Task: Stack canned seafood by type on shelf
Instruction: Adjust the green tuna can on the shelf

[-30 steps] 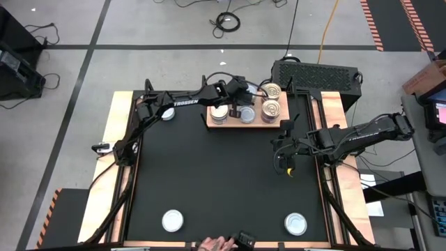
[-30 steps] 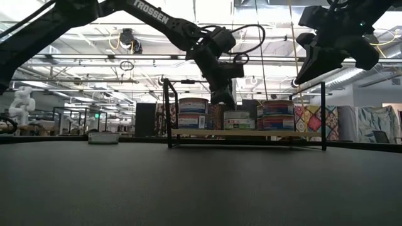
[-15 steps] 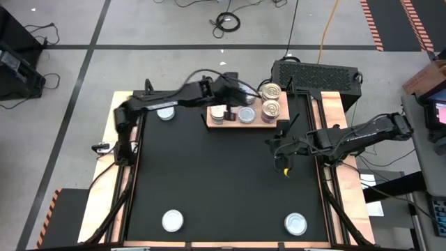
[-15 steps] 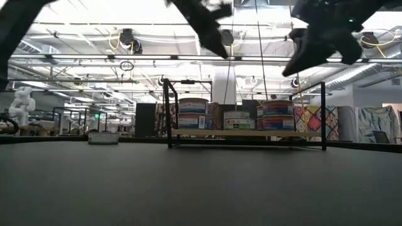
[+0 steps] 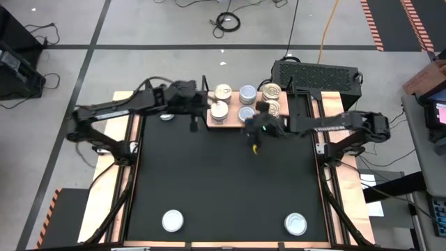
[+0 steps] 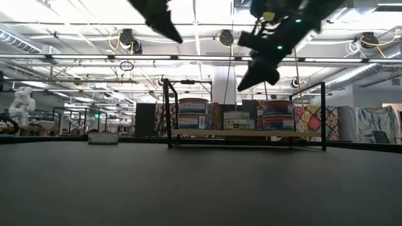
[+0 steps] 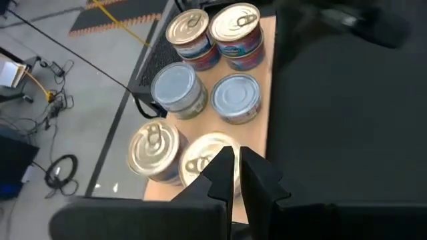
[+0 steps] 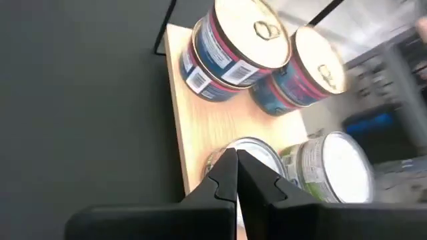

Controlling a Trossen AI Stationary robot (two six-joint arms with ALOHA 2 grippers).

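Low view: tins on shelf bear unreadable labels.

- A robotics lab or workshop is indicated.
- Exposed ceiling ducts are seen.
- Taped concrete floor and loose cables are visible.

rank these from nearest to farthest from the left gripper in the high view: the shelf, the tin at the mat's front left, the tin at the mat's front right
Measured from the left gripper:
1. The shelf, just beside it at the back of the table.
2. The front-left tin, far across the mat on the left.
3. The front-right tin, farthest, at the opposite corner.
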